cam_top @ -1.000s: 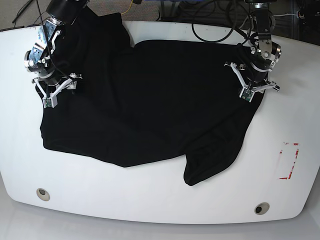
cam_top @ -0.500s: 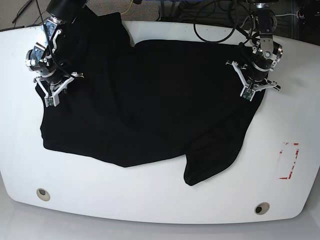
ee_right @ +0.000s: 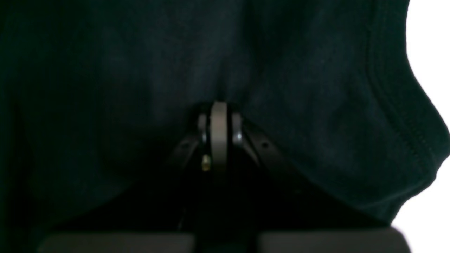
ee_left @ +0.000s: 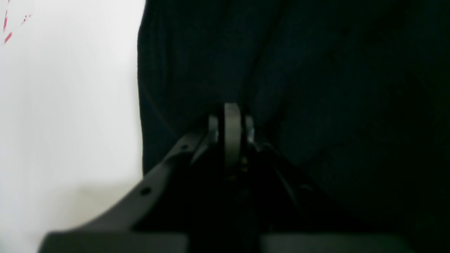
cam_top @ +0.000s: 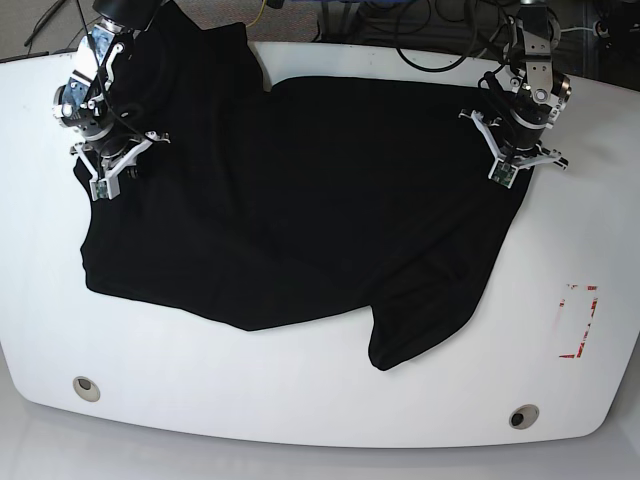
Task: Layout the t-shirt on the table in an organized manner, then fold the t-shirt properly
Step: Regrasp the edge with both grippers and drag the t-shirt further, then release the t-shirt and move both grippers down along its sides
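The black t-shirt [cam_top: 290,200] lies spread over most of the white counter [cam_top: 300,400], rumpled rather than flat. One part trails off the far edge at the upper left of the base view, and a loose flap of cloth hangs down toward the near side, ending in a rounded lobe right of centre.

The left gripper [cam_top: 515,160] sits at the shirt's right-hand edge in the base view, with its jaws closed on the t-shirt. In its wrist view the gripper's tips [ee_left: 231,121] meet in a narrow line pressed into the dark fabric [ee_left: 316,88], with bare counter [ee_left: 70,105] just beside the cloth edge.

The right gripper [cam_top: 110,172] is at the shirt's opposite side, near the counter's far left corner, its jaws likewise closed on the t-shirt. Its wrist view shows the tips [ee_right: 218,123] together and buried in cloth [ee_right: 123,70], with a stitched hem [ee_right: 404,116] curving down the right of the frame (the fabric is so dark there that how much is pinched seems hard to make out).

A red rectangular outline [cam_top: 578,320] is marked on the counter well right of the shirt. Two round holes [cam_top: 86,388] [cam_top: 523,416] sit near the front edge, both clear of the cloth.
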You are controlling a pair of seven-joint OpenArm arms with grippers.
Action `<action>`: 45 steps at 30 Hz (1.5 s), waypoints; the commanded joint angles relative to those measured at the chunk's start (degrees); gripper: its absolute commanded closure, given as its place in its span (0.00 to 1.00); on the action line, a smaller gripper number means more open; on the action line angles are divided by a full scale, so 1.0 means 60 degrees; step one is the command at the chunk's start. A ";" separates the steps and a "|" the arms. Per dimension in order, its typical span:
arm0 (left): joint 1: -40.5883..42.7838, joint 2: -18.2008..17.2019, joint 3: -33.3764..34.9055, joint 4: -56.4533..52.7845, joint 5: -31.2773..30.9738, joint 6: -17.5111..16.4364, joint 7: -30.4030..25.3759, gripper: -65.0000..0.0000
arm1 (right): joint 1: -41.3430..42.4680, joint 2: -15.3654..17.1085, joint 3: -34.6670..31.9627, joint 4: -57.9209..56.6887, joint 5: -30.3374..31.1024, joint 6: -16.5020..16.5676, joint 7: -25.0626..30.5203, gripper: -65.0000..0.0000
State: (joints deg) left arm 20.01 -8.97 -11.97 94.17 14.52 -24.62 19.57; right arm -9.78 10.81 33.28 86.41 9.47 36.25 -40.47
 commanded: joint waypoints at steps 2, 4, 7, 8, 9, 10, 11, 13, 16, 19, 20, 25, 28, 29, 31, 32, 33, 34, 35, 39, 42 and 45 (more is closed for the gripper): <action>0.0467 -0.0065 -0.0123 0.0078 0.0136 -0.0065 0.0379 1.00 | -0.0516 0.0125 0.0000 -0.0006 -0.0326 0.0046 -0.0618 0.99; 0.0672 -0.0065 -0.0328 0.0107 0.0136 -0.0065 0.0379 1.00 | -0.0692 0.0228 0.0000 -0.0006 -0.0297 0.0046 -0.0603 0.99; 0.0936 -0.0036 -0.0782 0.0107 0.0136 -0.0065 0.0379 1.00 | -0.1015 0.0301 0.0000 -0.0006 -0.0297 0.0046 -0.0442 0.99; 0.0980 -0.0036 -0.0870 0.0107 0.0136 -0.0065 0.0379 1.00 | -0.1088 0.0301 0.0000 -0.0006 -0.0312 0.0046 -0.0413 0.99; 0.1053 -0.0036 -0.1002 0.0107 0.0136 -0.0065 0.0379 1.00 | -0.1205 0.0330 0.0000 -0.0006 -0.0312 0.0046 -0.0369 0.99; 0.1127 -0.0036 -0.1119 0.0107 0.0136 -0.0080 0.0379 1.00 | -0.1308 0.0330 0.0000 -0.0006 -0.0312 0.0046 -0.0354 0.99; 0.1200 -0.0036 -0.1207 0.0107 0.0136 -0.0080 0.0379 1.00 | -0.1381 0.0345 0.0000 -0.0006 -0.0312 0.0046 -0.0354 0.99; 0.1390 -0.0050 -0.1368 0.0107 0.0136 -0.0094 0.0379 1.00 | -0.1557 0.0448 0.0000 0.0023 -0.0312 0.0046 -0.0354 0.99; 0.1669 -0.0050 -0.1529 0.0122 0.0136 -0.0094 0.0350 1.00 | -0.1835 0.0594 0.0000 0.0023 -0.0253 0.0046 -0.0354 0.99; 0.1859 -0.0050 -0.1749 0.0122 0.0121 -0.0094 0.0350 1.00 | -0.2099 0.0653 0.0000 0.0067 -0.0253 0.0046 -0.0354 0.99; 0.1918 -0.0050 -0.1822 0.0136 0.0121 -0.0094 0.0350 1.00 | -0.2157 0.0682 0.0000 0.0111 -0.0253 0.0046 -0.0354 0.99; 0.2196 -0.0036 -0.2189 0.0576 0.0121 -0.0094 0.0379 1.00 | -0.2568 0.0726 0.0014 0.0609 -0.0253 0.0046 -0.0354 0.99; 0.2431 -0.0050 -0.2218 0.0986 0.0121 -0.0109 0.0379 1.00 | -0.2817 0.0726 0.0044 0.1166 -0.0239 0.0046 -0.0354 0.99; 0.2475 -0.0050 -0.2233 0.1162 0.0121 -0.0109 0.0379 1.00 | -0.2890 0.0711 0.0044 0.1430 -0.0239 0.0046 -0.0354 0.99; 0.2489 -0.0050 -0.2247 0.1440 0.0121 -0.0109 0.0394 0.99 | -0.2919 0.0697 0.0058 0.1869 -0.0239 0.0046 -0.0369 0.99; 0.2489 -0.0050 -0.2247 0.1543 0.0121 -0.0109 0.0394 0.97 | -0.2934 0.0682 0.0073 0.2030 -0.0253 0.0046 -0.0369 0.99; 0.2475 -0.0050 -0.2247 0.1690 0.0121 -0.0109 0.0394 0.93 | -0.2934 0.0667 0.0073 0.2265 -0.0268 0.0032 -0.0384 0.99; 0.2460 -0.0050 -0.2247 0.1807 0.0121 -0.0109 0.0394 0.90 | -0.2919 0.0667 0.0073 0.2455 -0.0282 0.0032 -0.0398 0.99; 0.2416 -0.0050 -0.2247 0.1939 0.0107 -0.0109 0.0394 0.86 | -0.2905 0.0667 0.0073 0.2675 -0.0297 0.0017 -0.0398 0.99; 0.1918 -0.0050 -0.2218 0.2217 0.0107 -0.0109 0.0394 0.68 | -0.2729 0.0697 0.0058 0.3173 -0.0312 -0.0027 -0.0398 0.99; 0.1332 -0.0065 -0.2203 0.2290 0.0136 -0.0109 0.0555 0.54 | -0.2260 0.0711 0.0058 0.3334 -0.0312 -0.0027 -0.0618 0.99; 0.0702 -0.0197 -0.2189 0.2320 0.0136 -0.0109 0.0980 0.49 | -0.1645 0.0799 0.0044 0.3349 -0.0312 0.0002 -0.1145 0.99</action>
State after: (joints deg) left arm 26.02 -8.84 -24.77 106.80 15.25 -25.80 24.80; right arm -21.93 14.15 33.26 105.12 7.29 36.21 -45.89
